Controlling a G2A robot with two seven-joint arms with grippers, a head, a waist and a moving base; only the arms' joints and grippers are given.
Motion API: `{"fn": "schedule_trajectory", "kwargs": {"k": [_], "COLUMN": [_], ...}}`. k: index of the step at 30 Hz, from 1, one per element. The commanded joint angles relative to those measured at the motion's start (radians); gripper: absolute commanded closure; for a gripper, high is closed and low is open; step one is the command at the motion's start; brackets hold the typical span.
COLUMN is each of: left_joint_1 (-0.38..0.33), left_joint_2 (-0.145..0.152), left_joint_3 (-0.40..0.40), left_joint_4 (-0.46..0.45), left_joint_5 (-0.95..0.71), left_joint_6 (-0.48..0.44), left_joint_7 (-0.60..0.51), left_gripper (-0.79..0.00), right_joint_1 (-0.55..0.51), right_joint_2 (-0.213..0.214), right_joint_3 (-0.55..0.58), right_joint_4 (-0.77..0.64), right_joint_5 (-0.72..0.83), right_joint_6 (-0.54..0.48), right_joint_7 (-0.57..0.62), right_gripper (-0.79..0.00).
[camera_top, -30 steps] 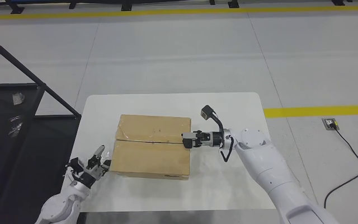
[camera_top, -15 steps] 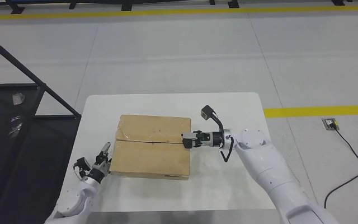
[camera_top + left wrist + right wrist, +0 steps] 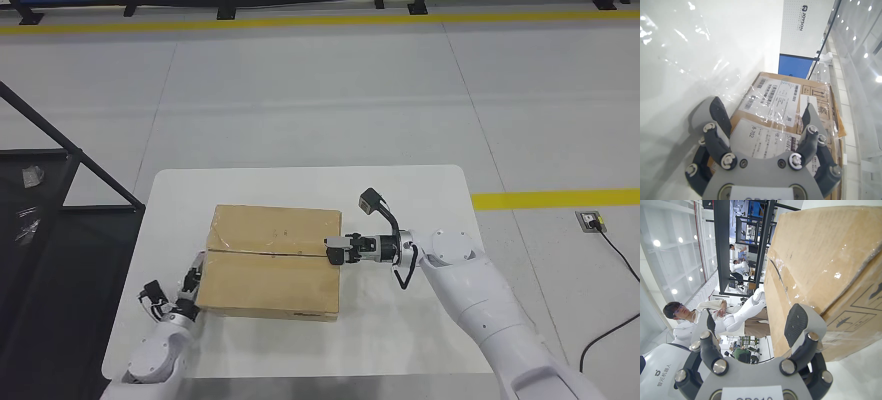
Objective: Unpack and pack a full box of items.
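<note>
Cardboard box point(image 3: 272, 262) sits taped shut on your worktop point(image 3: 420, 200); your left gripper point(image 3: 762, 102) and right gripper point(image 3: 752, 308) flank its ends, both with fingers spread.

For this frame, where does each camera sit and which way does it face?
Top view: above the arms, looking down at the table and closed box; left arm at the box's left end, right arm at its right end.
Left wrist view: on the left arm, facing the box's labelled face; its open jaws frame it.
Right wrist view: on the right arm, facing the box's right end and taped top; its open jaws show.
Shared: all three views show the box.
</note>
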Motion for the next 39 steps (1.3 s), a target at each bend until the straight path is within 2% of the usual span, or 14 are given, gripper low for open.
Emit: {"fn": "schedule_trajectory", "kwargs": {"k": [1, 5, 10, 19, 25, 33, 39], "left_joint_1": [-0.006, -0.017, -0.017, -0.089, -0.112, -0.084, -0.035], "left_joint_2": [-0.003, -0.008, -0.014, -0.034, -0.045, -0.045, -0.038], "left_joint_3": [-0.002, -0.001, -0.009, -0.012, -0.039, -0.135, -0.206], "left_joint_4": [0.011, 0.022, 0.025, 0.098, 0.127, 0.064, -0.034], "left_joint_5": [-0.004, -0.017, -0.023, -0.081, -0.134, -0.236, -0.220], "left_joint_6": [0.003, 0.023, 0.004, 0.012, -0.075, -0.215, -0.262], "left_joint_7": [0.005, -0.012, 0.009, 0.055, 0.071, 0.083, 0.087], "left_gripper": [-0.785, -0.785, -0.785, -0.785, -0.785, -0.785, -0.785], "right_joint_1": [0.000, 0.000, 0.000, 0.000, 0.000, 0.000, 0.000], "right_joint_2": [0.000, 0.000, 0.000, 0.000, 0.000, 0.000, 0.000], "right_joint_3": [0.000, 0.000, 0.000, 0.000, 0.000, 0.000, 0.000], "right_joint_4": [0.000, 0.000, 0.000, 0.000, 0.000, 0.000, 0.000], "right_joint_5": [0.000, 0.000, 0.000, 0.000, 0.000, 0.000, 0.000], "right_joint_6": [0.000, 0.000, 0.000, 0.000, 0.000, 0.000, 0.000], "right_joint_7": [0.000, 0.000, 0.000, 0.000, 0.000, 0.000, 0.000], "right_gripper": [-0.785, -0.785, -0.785, -0.785, -0.785, -0.785, -0.785]}}
